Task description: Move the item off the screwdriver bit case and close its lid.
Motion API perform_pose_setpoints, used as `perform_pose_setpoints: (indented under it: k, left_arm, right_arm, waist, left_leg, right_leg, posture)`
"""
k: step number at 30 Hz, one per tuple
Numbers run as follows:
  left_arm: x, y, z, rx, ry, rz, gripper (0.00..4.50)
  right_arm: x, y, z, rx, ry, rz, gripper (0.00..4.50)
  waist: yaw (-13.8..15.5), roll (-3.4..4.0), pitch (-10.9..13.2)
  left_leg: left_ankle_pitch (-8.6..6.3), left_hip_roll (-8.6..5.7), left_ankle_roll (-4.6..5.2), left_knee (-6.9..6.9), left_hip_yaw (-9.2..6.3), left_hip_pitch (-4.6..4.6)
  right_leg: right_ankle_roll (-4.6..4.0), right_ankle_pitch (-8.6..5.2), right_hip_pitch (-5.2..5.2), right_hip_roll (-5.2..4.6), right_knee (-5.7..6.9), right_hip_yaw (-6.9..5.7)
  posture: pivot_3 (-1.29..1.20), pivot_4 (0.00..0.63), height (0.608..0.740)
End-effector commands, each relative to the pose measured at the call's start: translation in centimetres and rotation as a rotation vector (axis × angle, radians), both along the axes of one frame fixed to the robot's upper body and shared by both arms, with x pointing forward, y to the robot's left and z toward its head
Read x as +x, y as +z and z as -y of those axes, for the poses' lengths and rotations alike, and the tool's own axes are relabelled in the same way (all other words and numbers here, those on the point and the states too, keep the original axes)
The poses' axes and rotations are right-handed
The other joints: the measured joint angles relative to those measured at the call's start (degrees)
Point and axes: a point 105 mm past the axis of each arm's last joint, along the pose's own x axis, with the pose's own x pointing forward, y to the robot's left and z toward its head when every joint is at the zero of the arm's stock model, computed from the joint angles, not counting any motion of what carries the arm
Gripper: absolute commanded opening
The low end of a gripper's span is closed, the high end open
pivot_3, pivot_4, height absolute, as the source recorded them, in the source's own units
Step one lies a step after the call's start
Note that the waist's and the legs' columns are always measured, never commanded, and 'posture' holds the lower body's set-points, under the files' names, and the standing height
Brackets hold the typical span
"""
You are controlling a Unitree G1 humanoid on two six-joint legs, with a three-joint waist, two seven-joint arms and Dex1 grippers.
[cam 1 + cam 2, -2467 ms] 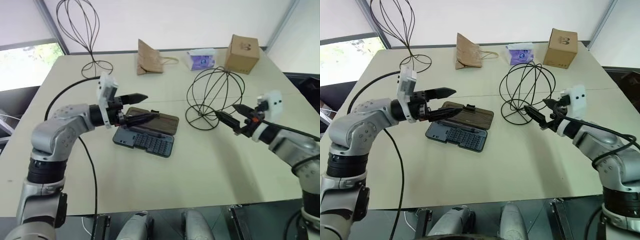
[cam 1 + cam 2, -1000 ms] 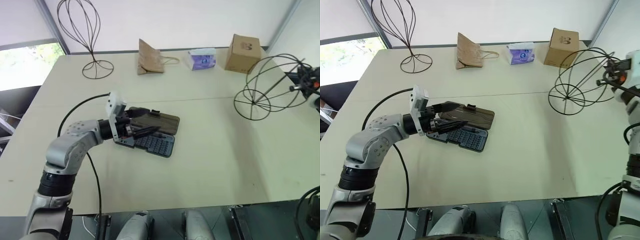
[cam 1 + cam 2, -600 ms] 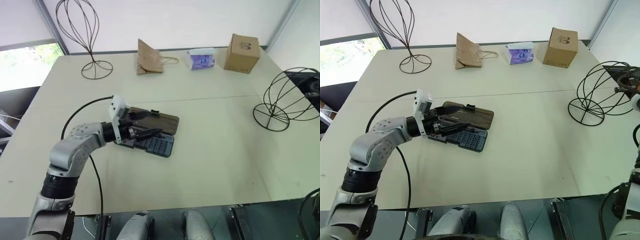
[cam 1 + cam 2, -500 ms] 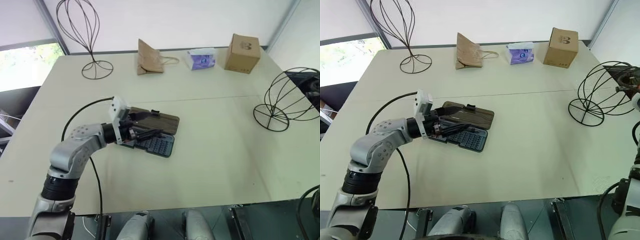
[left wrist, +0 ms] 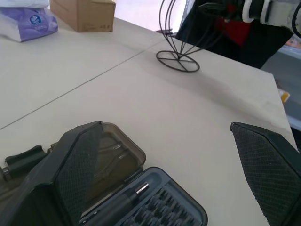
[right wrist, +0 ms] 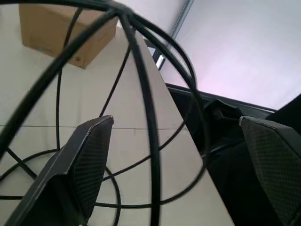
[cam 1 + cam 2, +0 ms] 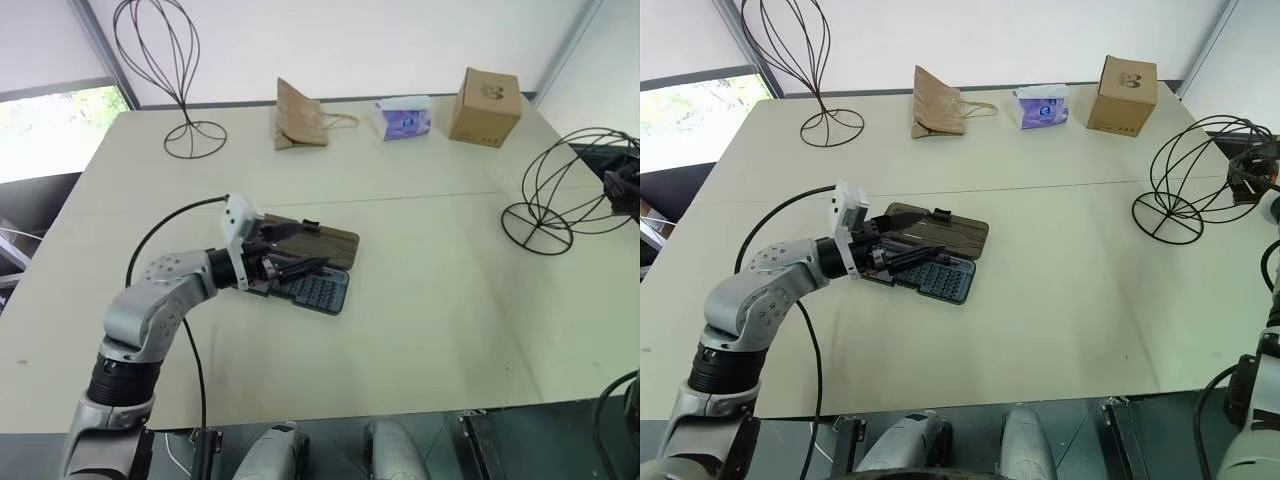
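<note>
Wire globe (image 7: 1193,180) sat at frame right, off the case (image 7: 925,262); my right gripper (image 6: 169,174) gaped, released. Lid (image 7: 310,243) looked light, rigid plastic: I'd push at its latch tab edge. Left gripper (image 7: 290,250) stood wide, empty.

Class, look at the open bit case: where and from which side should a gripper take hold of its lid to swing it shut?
Probably the lid's free far edge, by the small dark latch tab, approached from the table's far side. The lid lies flat, hinged along the bit tray, so that edge gives most leverage.
</note>
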Motion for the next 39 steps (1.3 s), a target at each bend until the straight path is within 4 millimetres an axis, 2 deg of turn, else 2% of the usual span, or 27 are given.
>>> perform_pose_setpoints:
  k: [1,10,13,15,21,27,30,36,39]
  left_arm:
    - [-0.1,0.6,0.2,-0.008,-0.003,0.039,4.50]
    - [0.0,0.3,0.5,-0.015,-0.002,0.032,4.50]
    - [0.1,0.0,0.4,-0.018,-0.001,0.021,4.50]
    - [0.2,-0.1,0.5,-0.024,0.001,0.015,4.50]
    - [0.3,-0.3,1.2,-0.032,-0.019,0.010,4.50]
    - [0.6,-0.4,1.1,-0.035,-0.013,0.009,4.50]
    - [0.6,-0.7,0.7,-0.034,0.001,-0.001,4.50]
    - [1.4,-0.8,-1.9,-0.005,0.083,-0.012,4.50]
    - [2.5,-0.4,-4.3,0.045,0.149,0.009,4.50]
  right_arm:
    - [-0.7,1.9,-0.6,-0.002,0.014,0.070,4.46]
    - [-2.7,1.5,-3.0,0.093,0.047,0.082,4.46]
    - [-4.3,1.6,-4.0,0.092,0.042,0.091,4.46]
    - [-5.0,1.8,-4.0,0.065,0.022,0.098,4.46]
    - [-5.5,0.8,-3.7,0.064,-0.002,0.070,4.46]
    - [-7.5,0.7,-4.5,0.081,0.047,0.066,4.46]
    - [-9.1,0.8,-6.8,0.118,0.209,0.052,4.46]
    - [-12.7,3.0,-11.2,0.305,0.551,0.012,4.46]
    - [-14.0,3.1,-16.1,0.374,0.835,-0.138,4.46]
  waist:
    - [-0.02,0.00,0.00]
    - [-0.01,0.01,-0.01]
    - [0.17,0.02,-0.01]
    - [0.19,0.02,-0.01]
    - [0.17,0.02,-0.01]
    - [0.36,0.03,-0.02]
    - [0.78,0.03,-0.02]
    - [1.35,0.03,-0.02]
    - [1.29,0.02,-0.02]
  left_leg:
    - [0.00,0.00,0.00,0.00,0.00,0.00]
    - [0.00,0.01,0.00,0.01,0.00,0.00]
    - [0.00,0.01,0.00,0.02,-0.03,0.00]
    - [0.00,0.00,0.00,0.03,-0.02,0.00]
    - [0.00,0.00,0.00,0.05,0.00,0.03]
    - [0.00,0.00,0.00,0.06,0.00,0.02]
    - [0.00,0.00,0.00,0.06,0.01,0.03]
    - [0.00,0.01,0.01,0.07,0.02,0.04]
    - [-0.01,0.03,0.02,0.06,0.01,0.06]
  right_leg:
    - [0.00,0.00,0.00,0.00,0.01,0.00]
    - [0.00,0.00,0.00,0.00,0.02,0.01]
    - [0.00,0.00,0.00,0.01,0.03,0.01]
    - [0.00,0.00,0.01,0.00,0.03,0.01]
    - [0.00,0.00,0.03,0.00,0.04,0.02]
    - [0.00,0.00,0.03,0.00,0.04,0.03]
    - [0.00,0.00,0.04,0.01,0.04,0.04]
    - [0.00,0.00,0.09,0.01,-0.01,0.05]
    - [0.00,0.00,0.11,0.02,-0.02,0.04]
  posture:
    - [0.00,0.150,0.740]
    - [0.00,0.150,0.740]
    - [0.00,0.150,0.740]
    - [0.00,0.150,0.740]
    - [0.00,0.150,0.740]
    - [0.00,0.150,0.740]
    - [0.00,0.150,0.740]
    - [0.00,0.150,0.740]
    - [0.00,0.150,0.740]
